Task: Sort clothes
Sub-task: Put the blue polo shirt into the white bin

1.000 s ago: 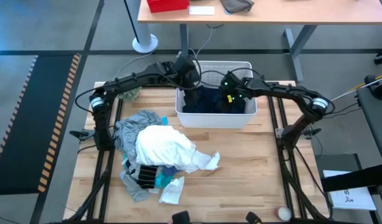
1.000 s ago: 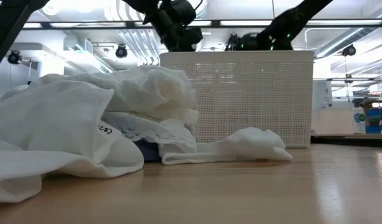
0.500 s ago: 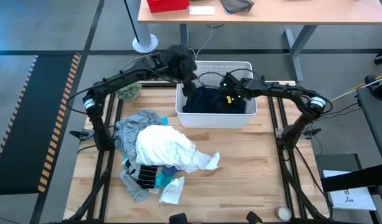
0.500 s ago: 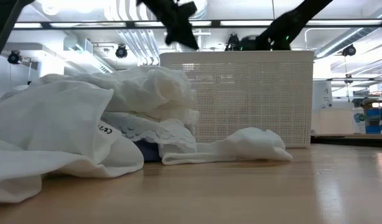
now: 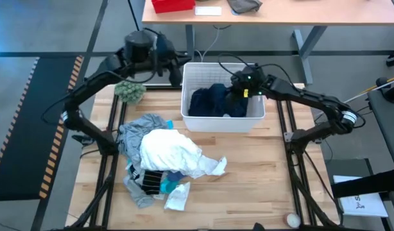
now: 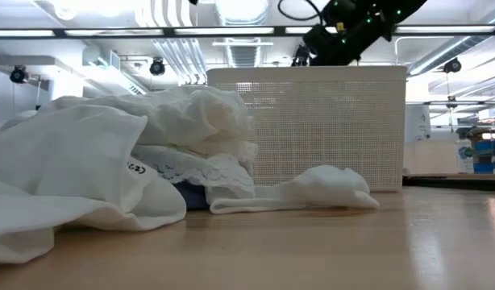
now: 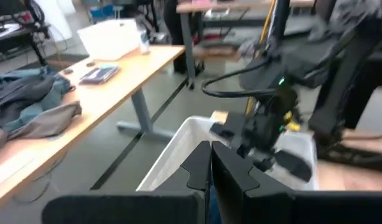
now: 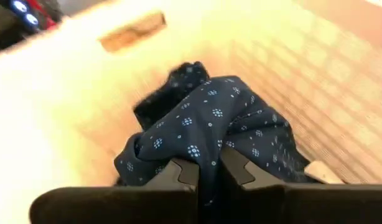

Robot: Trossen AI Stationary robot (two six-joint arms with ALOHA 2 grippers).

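A navy dotted garment (image 5: 210, 102) lies bunched inside the white bin (image 5: 219, 67). My right gripper (image 8: 208, 171) hangs over the bin's right half (image 5: 233, 95), shut on that garment. High above the bin's far left corner, my left gripper (image 5: 176, 64) is shut with nothing between its fingers (image 7: 209, 167). The other clothes are heaped on the table's left half. A white garment (image 5: 168, 151) tops the heap, with a grey one (image 5: 135, 125) behind it. A turquoise scrap (image 5: 167, 186) and a small white sock (image 5: 176, 199) lie at the near side. My right gripper pinches a raised fold of the navy garment (image 8: 206, 149) between its two fingers. The fingers slant down into the bin from its right side. The fold stands up toward the fingers, while the rest of the garment (image 8: 265, 146) lies on the bin's floor.
A fuzzy green ball (image 5: 129, 91) sits on the table left of the bin. A striped dark piece (image 5: 152, 180) lies in the heap. The table's right half (image 5: 248, 173) is bare wood. A desk with a red box (image 5: 173, 5) stands beyond the far edge.
My left gripper has risen out of the bin, drawn back toward the table's far left and tipped up toward level, staying shut. My right gripper has risen a little and tipped up. The navy garment has gathered into a peak under it.
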